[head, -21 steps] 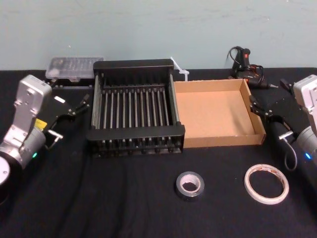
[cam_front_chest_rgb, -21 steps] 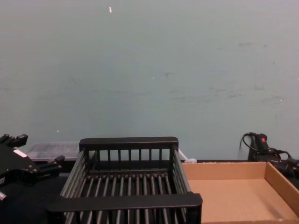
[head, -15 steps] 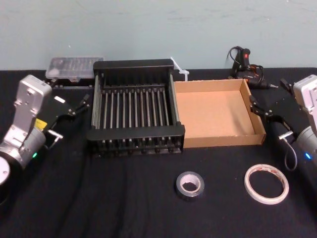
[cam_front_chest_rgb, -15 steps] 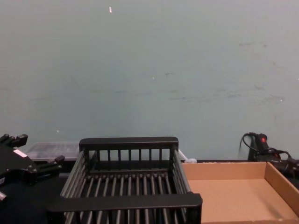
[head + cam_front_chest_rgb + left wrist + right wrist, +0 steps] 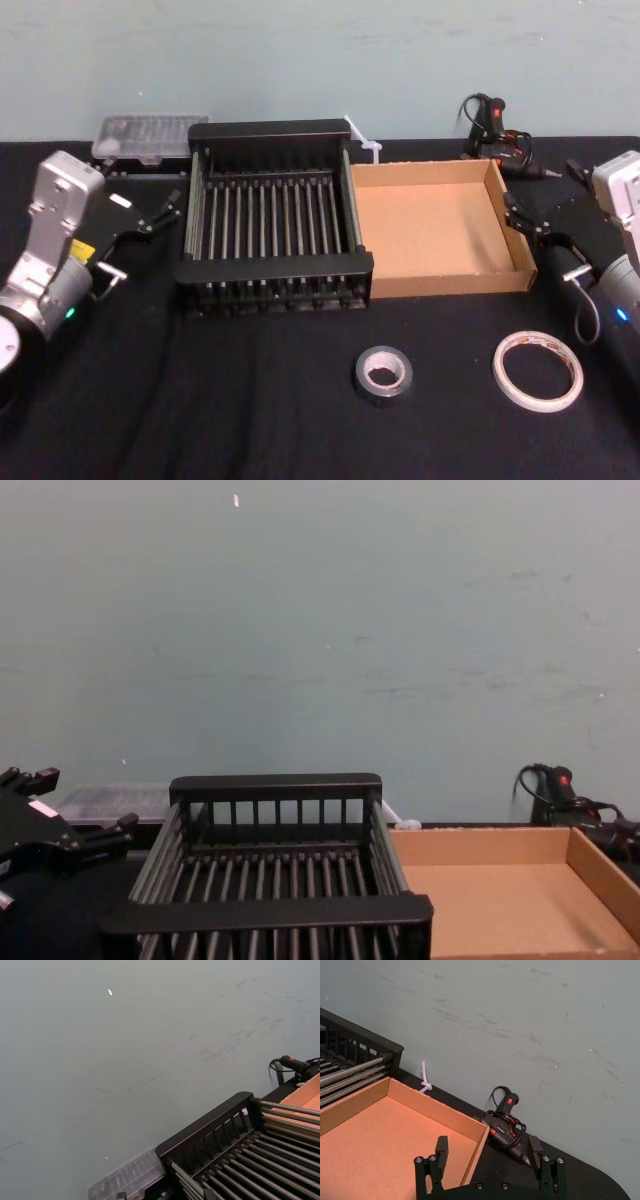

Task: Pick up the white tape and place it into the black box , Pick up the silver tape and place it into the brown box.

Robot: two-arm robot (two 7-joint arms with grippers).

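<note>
The white tape (image 5: pixel 537 370), with red print on its core, lies flat on the black table at the front right. The silver tape (image 5: pixel 383 375) lies flat left of it, in front of the gap between the boxes. The black box (image 5: pixel 275 268) stands mid-table with nothing in it, and the brown box (image 5: pixel 445 283) touches its right side, also holding nothing. My left gripper (image 5: pixel 160 213) hovers open beside the black box's left wall. My right gripper (image 5: pixel 545 195) hovers open at the brown box's right wall (image 5: pixel 479 1149), fingers (image 5: pixel 441 1148) spread over that wall.
A clear plastic case (image 5: pixel 148 135) sits left of the black box at the back left. A black glue gun (image 5: pixel 495 130) with its cable lies behind the brown box. A white zip tie (image 5: pixel 362 140) lies at the back between the boxes. A pale wall closes off the table's far edge.
</note>
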